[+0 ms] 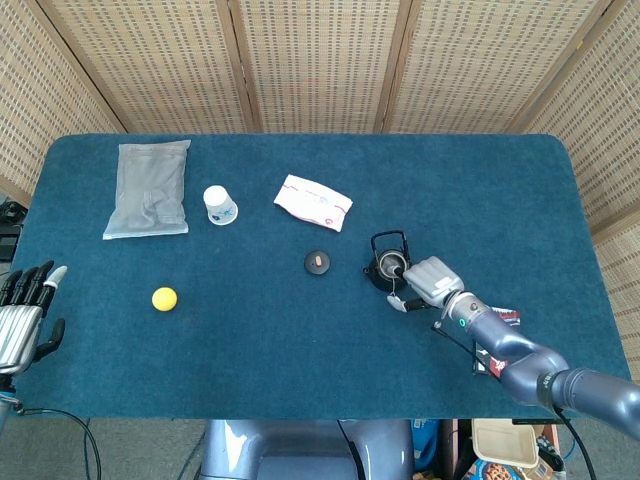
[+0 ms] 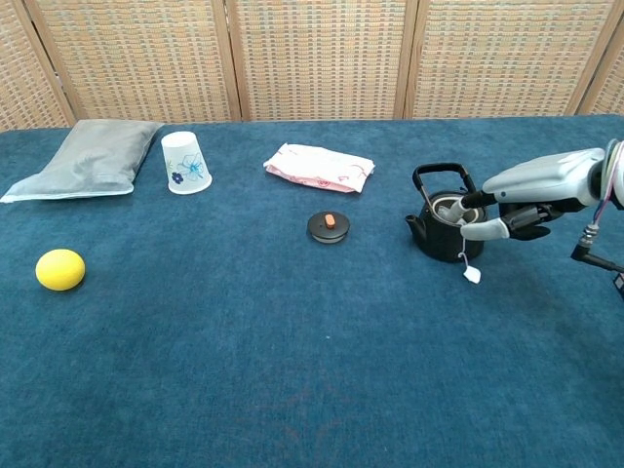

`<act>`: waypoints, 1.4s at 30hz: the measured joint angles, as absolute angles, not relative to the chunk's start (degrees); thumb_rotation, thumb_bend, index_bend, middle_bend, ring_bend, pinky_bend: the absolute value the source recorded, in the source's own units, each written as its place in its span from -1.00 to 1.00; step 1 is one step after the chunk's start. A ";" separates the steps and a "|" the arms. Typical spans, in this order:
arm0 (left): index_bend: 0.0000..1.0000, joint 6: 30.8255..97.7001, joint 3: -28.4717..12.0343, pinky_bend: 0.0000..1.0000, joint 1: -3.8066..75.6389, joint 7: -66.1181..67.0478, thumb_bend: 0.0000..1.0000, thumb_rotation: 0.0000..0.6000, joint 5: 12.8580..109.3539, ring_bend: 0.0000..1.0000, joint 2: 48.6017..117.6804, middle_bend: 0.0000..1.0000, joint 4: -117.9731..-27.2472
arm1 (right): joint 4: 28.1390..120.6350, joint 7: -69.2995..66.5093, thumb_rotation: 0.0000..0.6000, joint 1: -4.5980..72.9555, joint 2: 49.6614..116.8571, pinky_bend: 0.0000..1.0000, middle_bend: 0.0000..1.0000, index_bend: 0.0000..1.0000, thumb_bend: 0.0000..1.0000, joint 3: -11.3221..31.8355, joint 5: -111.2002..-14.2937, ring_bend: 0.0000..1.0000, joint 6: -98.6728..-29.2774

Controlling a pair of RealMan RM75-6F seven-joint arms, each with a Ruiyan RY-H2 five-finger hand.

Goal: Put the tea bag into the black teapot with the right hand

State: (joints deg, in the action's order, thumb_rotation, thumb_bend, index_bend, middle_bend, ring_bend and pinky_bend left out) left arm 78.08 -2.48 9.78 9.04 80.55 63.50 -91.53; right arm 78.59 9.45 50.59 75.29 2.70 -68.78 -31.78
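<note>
A wide blue carpeted table (image 1: 300, 340) in front of woven wicker screens (image 1: 320, 60), with a robot's right hand at a black teapot.

The screens stand in folding panels with wooden frames behind the table's far edge. On the table, from largest to smallest: a grey pouch (image 1: 148, 188) at the far left, a white and pink packet (image 1: 313, 201) near the middle, the black teapot (image 2: 442, 226) with its handle upright, an upturned paper cup (image 2: 185, 163) beside the pouch, a yellow ball (image 2: 59, 269) nearer the front left, and the teapot's lid (image 2: 330, 225) lying apart. The right hand (image 2: 522, 200) reaches to the teapot's rim; whether it pinches anything I cannot tell. The tea bag (image 2: 450, 207) sits in the teapot's mouth, its tag (image 2: 472, 274) hanging outside on a string. The left hand (image 1: 22, 320) rests open at the table's left edge.
</note>
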 measured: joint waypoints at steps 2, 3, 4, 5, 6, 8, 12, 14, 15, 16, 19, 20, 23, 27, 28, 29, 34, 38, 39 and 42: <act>-1.00 78.00 -2.50 -1.00 9.87 9.03 0.08 1.00 80.61 -1.00 63.54 -1.00 -91.51 | 79.54 9.67 -1.00 50.44 74.67 1.00 0.89 -0.69 0.14 2.71 -68.76 0.96 -32.40; -1.00 77.96 -2.51 -1.00 9.91 9.03 0.08 1.00 80.66 -1.00 63.56 -1.00 -91.52 | 80.07 9.78 -1.00 50.36 74.29 1.00 0.89 -0.69 0.14 2.73 -68.77 0.96 -32.78; -1.00 77.91 -2.52 -1.00 9.97 9.04 0.08 1.00 80.69 -1.00 63.57 -1.00 -91.52 | 80.34 9.83 -1.00 50.32 74.11 1.00 0.89 -0.69 0.14 2.75 -68.78 0.96 -32.97; -1.00 77.87 -2.54 -1.00 10.02 9.06 0.08 1.00 80.71 -1.00 63.57 -1.00 -91.54 | 80.94 9.93 -1.00 50.23 73.69 1.00 0.89 -0.69 0.14 2.80 -68.85 0.96 -33.41; -1.00 77.88 -2.56 -1.00 10.04 9.10 0.08 1.00 80.73 -1.00 63.57 -1.00 -91.57 | 81.40 10.01 -1.00 50.15 73.35 1.00 0.89 -0.69 0.14 2.84 -68.91 0.96 -33.77; -1.00 77.90 -2.58 -1.00 10.04 9.15 0.07 1.00 80.74 -1.00 63.60 -1.00 -91.58 | 82.24 10.19 -1.00 49.99 72.58 1.00 0.89 -0.69 0.14 2.98 -68.99 0.96 -34.56; -1.00 77.94 -2.54 -1.00 10.00 9.30 0.08 1.00 80.70 -1.00 63.58 -1.00 -91.70 | 81.85 10.35 -1.00 49.97 72.37 1.00 0.89 -0.69 0.14 3.05 -68.58 0.96 -34.60; -1.00 77.92 -2.54 -1.00 9.98 9.35 0.08 1.00 80.61 -1.00 63.56 -1.00 -91.73 | 81.12 10.31 -1.00 50.03 72.62 1.00 0.89 -0.69 0.14 3.01 -68.25 0.96 -34.30; -1.00 77.89 -2.54 -1.00 9.96 9.42 0.08 1.00 80.54 -1.00 63.54 -1.00 -91.77 | 80.79 10.25 -1.00 50.05 72.78 1.00 0.89 -0.69 0.14 2.99 -68.14 0.96 -34.19; -1.00 77.87 -2.52 -1.00 9.95 9.47 0.08 1.00 80.51 -1.00 63.54 -1.00 -91.79 | 80.44 10.18 -1.00 50.07 72.95 1.00 0.89 -0.69 0.14 2.96 -68.06 0.96 -34.06; -1.00 77.82 -2.53 -1.00 9.98 9.56 0.08 1.00 80.49 -1.00 63.51 -1.00 -91.83 | 79.20 9.90 -1.00 50.18 73.52 1.00 0.89 -0.69 0.14 2.87 -67.88 0.96 -33.56; -1.00 77.81 -2.53 -1.00 9.98 9.58 0.08 1.00 80.48 -1.00 63.51 -1.00 -91.84 | 78.76 9.76 -1.00 50.24 73.75 1.00 0.89 -0.69 0.14 2.87 -67.83 0.96 -33.40; -1.00 77.78 -2.54 -1.00 9.99 9.62 0.07 1.00 80.44 -1.00 63.54 -1.00 -91.86 | 78.03 9.45 -1.00 50.31 74.17 1.00 0.89 -0.69 0.14 2.91 -67.76 0.96 -33.24; -1.00 77.66 -2.51 -1.00 10.02 9.66 0.08 1.00 80.40 -1.00 63.62 -1.00 -91.83 | 77.18 9.16 -1.00 50.40 74.67 1.00 0.89 -0.69 0.14 2.97 -67.72 0.96 -33.06; -1.00 77.63 -2.50 -1.00 10.03 9.66 0.08 1.00 80.39 -1.00 63.64 -1.00 -91.82 | 76.94 9.08 -1.00 50.44 74.84 1.00 0.89 -0.69 0.14 3.01 -67.71 0.96 -33.01; -1.00 77.62 -2.50 -1.00 10.04 9.65 0.08 1.00 80.38 -1.00 63.65 -1.00 -91.81 | 76.63 8.99 -1.00 50.50 75.08 1.00 0.89 -0.69 0.14 3.06 -67.70 0.96 -32.94; -1.00 77.68 -2.48 -1.00 9.95 9.62 0.08 1.00 80.31 -1.00 63.59 -1.00 -91.77 | 75.61 8.78 -1.00 50.82 76.01 1.00 0.89 -0.69 0.14 3.32 -67.74 0.96 -32.82; -1.00 77.70 -2.39 -1.00 9.84 9.49 0.08 1.00 80.27 -1.00 63.56 -1.00 -91.72 | 75.35 8.77 -1.00 51.07 76.64 1.00 0.89 -0.69 0.14 3.56 -67.96 0.96 -32.98; -1.00 77.68 -2.37 -1.00 9.82 9.45 0.08 1.00 80.26 -1.00 63.58 -1.00 -91.70 | 75.34 8.78 -1.00 51.13 76.74 1.00 0.89 -0.69 0.14 3.59 -68.02 0.96 -33.00; -1.00 77.64 -2.30 -1.00 9.76 9.30 0.08 1.00 80.23 -1.00 63.65 -1.00 -91.59 | 75.34 8.91 -1.00 51.29 77.08 1.00 0.89 -0.69 0.14 3.63 -68.11 0.96 -33.03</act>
State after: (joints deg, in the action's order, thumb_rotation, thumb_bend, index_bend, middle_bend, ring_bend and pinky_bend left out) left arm 77.64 -2.30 9.76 9.30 80.23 63.65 -91.59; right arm 75.34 8.91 51.29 77.08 3.63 -68.11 -33.03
